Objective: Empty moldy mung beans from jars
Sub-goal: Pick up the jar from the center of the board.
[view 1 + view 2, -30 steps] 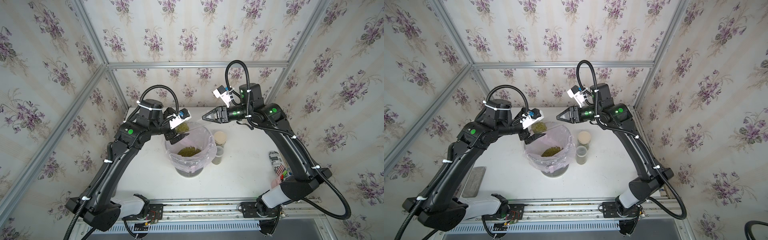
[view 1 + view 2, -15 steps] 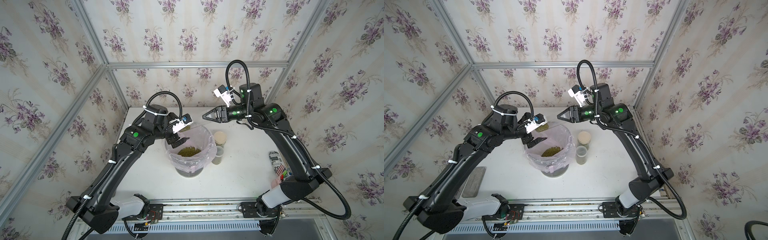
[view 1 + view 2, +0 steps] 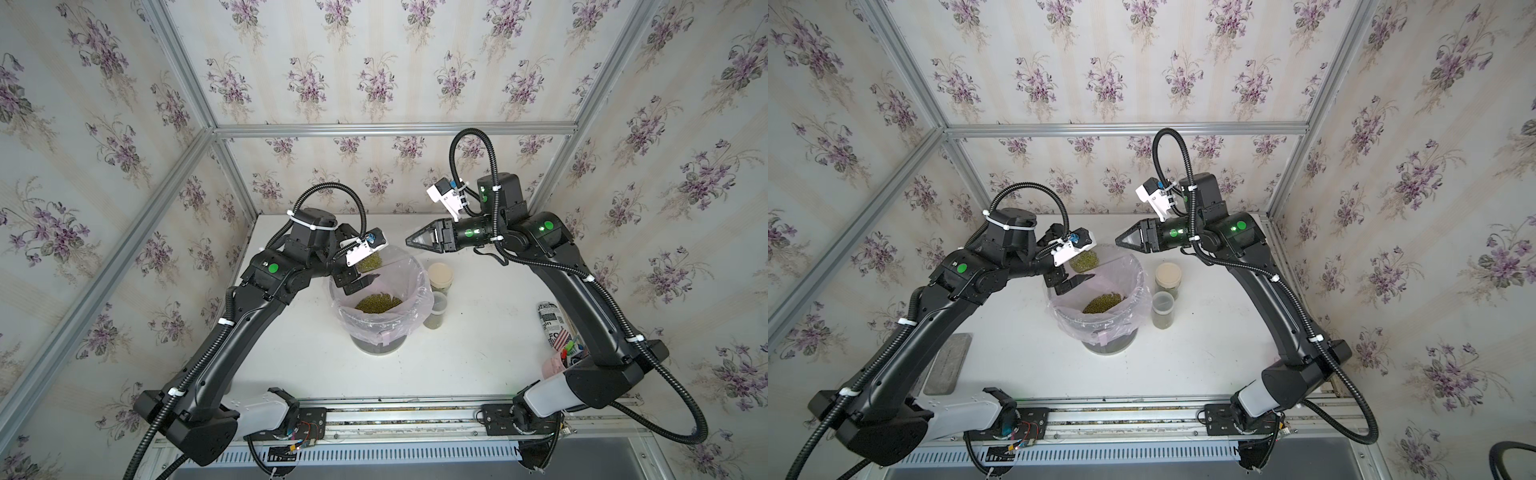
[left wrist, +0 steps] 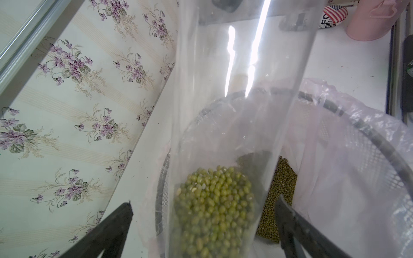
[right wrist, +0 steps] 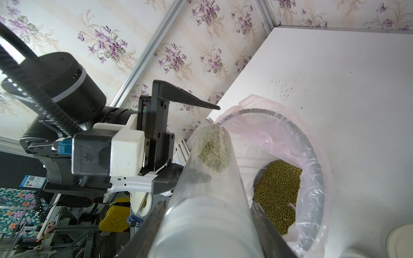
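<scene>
Right hand (image 5: pixel 209 212) grasps a long clear jar (image 5: pixel 212 189) near one end, fingers clamped on both sides of the wall. The jar reaches across twd the left arm; that end hangs over the rim of the mesh bin (image 3: pixel 411 320) w/ its pink liner.

A small clump of mung beans (image 4: pixel 214 205) sits inside the jar at the end farthest from the right hand; rest of the tube looks clear, whitish by the grip.

Left hand (image 4: pixel 204 201) is released, fingers spread wide w/ the jar's bean end btwn them. One finger lies right against the jar wall, the other stands well off. Actual contact: can't tell.

A bigger heap of beans (image 3: pixel 378 302) lies at the bottom of the liner, seen in both top views.

Two other jars stand on the bench (image 3: pixel 478 353) just beside the bin, on the right arm's side: tan-lidded jar (image 3: pixel 440 276) behind, shorter jar (image 3: pixel 438 309) in front, both w/ greenish contents low down.

Printed can (image 3: pixel 550 320) and pink cup (image 3: pixel 555 368) sit near the right arm's base, well apart from the bin.
</scene>
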Action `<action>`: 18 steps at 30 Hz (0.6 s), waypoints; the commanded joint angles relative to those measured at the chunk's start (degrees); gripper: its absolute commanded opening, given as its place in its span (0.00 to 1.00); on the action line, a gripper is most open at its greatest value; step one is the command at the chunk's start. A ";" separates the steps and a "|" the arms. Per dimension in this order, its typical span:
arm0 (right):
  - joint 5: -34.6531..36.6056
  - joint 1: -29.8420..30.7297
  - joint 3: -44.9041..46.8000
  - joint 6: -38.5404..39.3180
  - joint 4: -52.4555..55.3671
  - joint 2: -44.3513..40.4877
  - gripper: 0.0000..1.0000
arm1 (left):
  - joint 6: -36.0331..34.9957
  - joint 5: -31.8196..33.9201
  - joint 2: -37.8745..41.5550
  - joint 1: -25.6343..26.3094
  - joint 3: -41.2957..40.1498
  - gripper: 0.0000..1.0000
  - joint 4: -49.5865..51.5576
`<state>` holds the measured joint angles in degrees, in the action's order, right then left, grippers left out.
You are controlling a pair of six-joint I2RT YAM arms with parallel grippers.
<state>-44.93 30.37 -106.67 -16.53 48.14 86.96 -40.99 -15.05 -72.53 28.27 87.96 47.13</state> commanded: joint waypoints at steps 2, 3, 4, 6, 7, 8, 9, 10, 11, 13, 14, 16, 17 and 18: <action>-2.01 2.23 0.20 -0.38 -1.60 -0.83 0.37 | -1.71 -1.14 -0.29 0.01 0.61 1.00 -0.51; -2.18 2.29 0.48 -0.51 -1.73 -0.83 0.37 | -1.59 -1.32 -0.33 0.03 0.57 0.99 -0.47; -2.46 2.32 0.77 -0.68 -1.94 -0.97 0.37 | -1.42 -1.61 -0.50 0.00 0.67 0.99 -0.55; -2.79 2.42 1.18 -0.95 -2.27 -1.02 0.37 | -1.47 -2.59 -0.71 0.03 0.82 0.99 -0.64; -2.91 2.50 1.34 -1.12 -2.56 -1.10 0.37 | -1.46 -2.96 -0.74 -0.05 0.95 0.99 -0.58; -2.94 2.50 1.38 -1.22 -2.65 -1.04 0.37 | -1.46 -3.29 -0.83 0.03 0.97 0.99 -0.61; -2.90 2.50 1.23 -1.22 -2.66 -0.94 0.37 | -1.41 -3.35 -0.96 -0.04 0.98 0.99 -0.57; -2.58 2.48 1.10 -1.14 -2.61 -0.91 0.37 | -1.37 -3.49 -1.10 0.03 0.99 0.99 -0.56; -2.38 2.51 0.99 -1.17 -2.45 -0.83 0.37 | -1.36 -3.54 -1.11 0.02 0.95 0.99 -0.60; -1.91 2.50 0.62 -1.04 -2.08 -0.56 0.37 | -1.37 -3.47 -1.06 -0.02 0.73 0.99 -0.63; -2.00 2.50 0.58 -1.08 -2.24 -0.52 0.37 | -1.37 -3.63 -0.98 0.03 0.60 0.98 -0.61; -2.09 2.51 0.50 -1.55 -2.76 -0.40 0.37 | -1.37 -4.09 -0.72 0.01 0.29 0.96 -0.63; -2.26 2.51 0.29 -1.65 -2.87 -0.30 0.37 | -1.37 -4.10 -0.62 0.02 0.19 0.95 -0.59; -2.04 2.50 0.00 -1.66 -2.71 0.00 0.37 | -1.29 -4.19 -0.57 0.00 0.04 0.93 -0.56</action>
<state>-45.95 32.84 -105.86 -18.00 47.83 86.61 -41.45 -17.93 -73.45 28.32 88.25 47.13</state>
